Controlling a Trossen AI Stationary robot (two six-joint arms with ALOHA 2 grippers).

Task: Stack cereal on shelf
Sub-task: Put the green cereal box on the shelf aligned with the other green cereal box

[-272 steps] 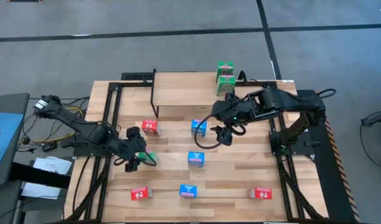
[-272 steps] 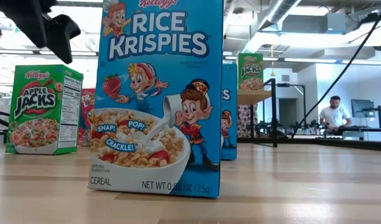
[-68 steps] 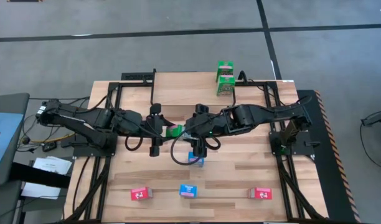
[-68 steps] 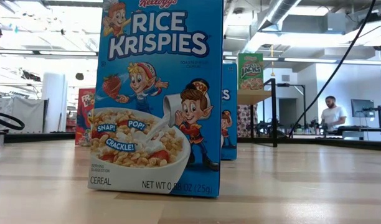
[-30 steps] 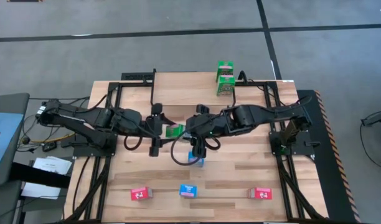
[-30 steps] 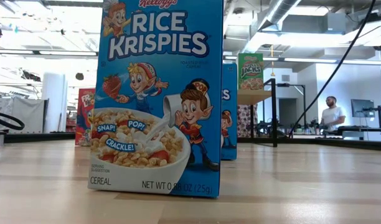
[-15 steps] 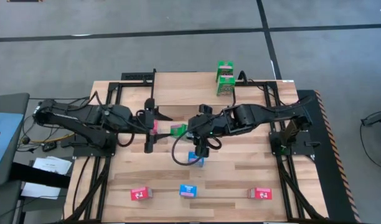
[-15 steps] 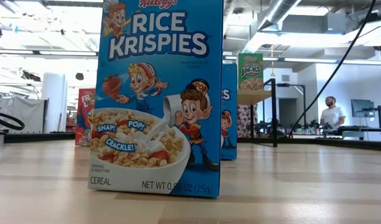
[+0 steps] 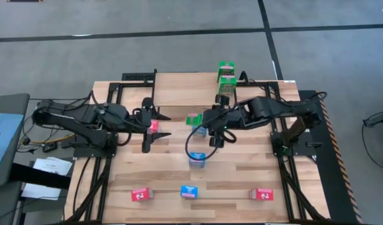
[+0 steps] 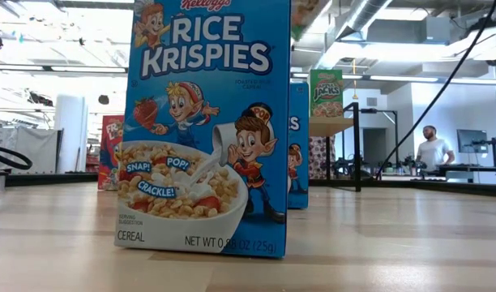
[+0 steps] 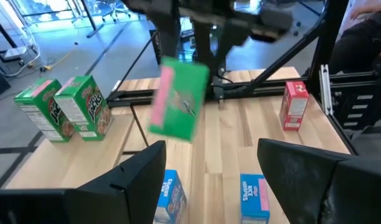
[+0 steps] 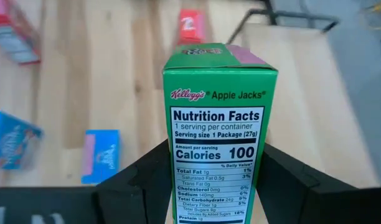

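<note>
The right end effector (image 12: 218,186) grips a green Apple Jacks box (image 12: 219,130) between its fingers; only the right wrist view shows its nutrition panel. The high view places that box (image 9: 193,119) above the table (image 9: 241,175), short of the shelf (image 9: 185,90) holding two green boxes (image 9: 226,78). The left end effector (image 9: 155,127) stands wide and empty.

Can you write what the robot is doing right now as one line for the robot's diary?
right end effector: shut on green cereal box, lifted over table | left end effector: open, empty | shelf: two green boxes on it
</note>
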